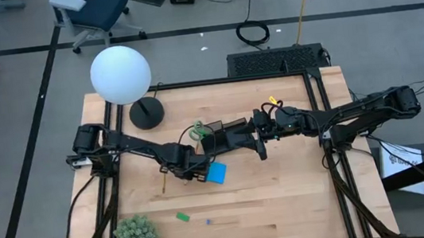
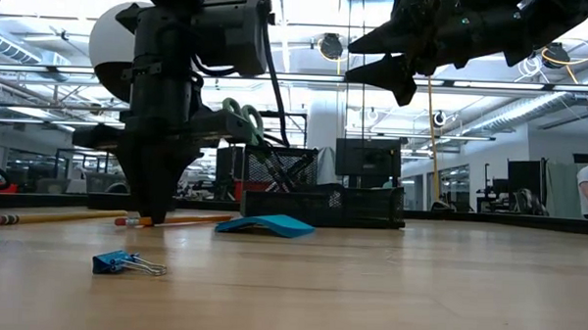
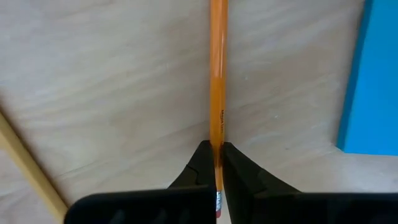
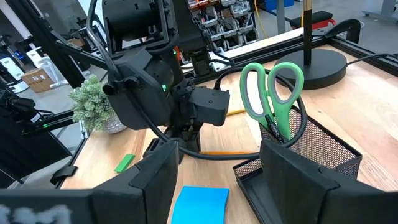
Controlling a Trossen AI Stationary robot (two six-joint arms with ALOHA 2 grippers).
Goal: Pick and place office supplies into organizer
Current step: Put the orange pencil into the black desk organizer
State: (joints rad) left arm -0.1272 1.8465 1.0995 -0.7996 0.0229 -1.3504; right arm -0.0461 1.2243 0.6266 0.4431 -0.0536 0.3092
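Note:
My left gripper (image 1: pixel 186 168) (image 2: pixel 155 207) points down at the table's middle, shut on an orange pencil (image 3: pixel 217 74) (image 2: pixel 189 221). A second pencil (image 2: pixel 57 217) (image 3: pixel 25 168) lies on the table beside it. The blue note pad (image 1: pixel 216 173) (image 3: pixel 373 74) lies flat just to its right. The black mesh organizer (image 1: pixel 226 133) (image 4: pixel 311 155) holds the green-handled scissors (image 4: pixel 273 93) upright, blades down. A green eraser (image 1: pixel 181 216) and a tiny blue clip (image 2: pixel 124 264) lie nearer the front edge. My right gripper (image 1: pixel 261 141) (image 4: pixel 217 205) hovers open above the organizer's right side. My left gripper pinches the orange pencil between its two fingertips (image 3: pixel 202 158), near the eraser end (image 3: pixel 217 127). The fingers come from above, pointing down, one on each side of the shaft. The pencil lies level on the table, its long part running out past the fingers.
The white globe lamp (image 1: pixel 120 75) with its round black base (image 1: pixel 146 113) stands at the far left. A fuzzy green plant ball (image 1: pixel 135 236) sits at the near left corner. Bare wood lies on the table's right half (image 1: pixel 301 197).

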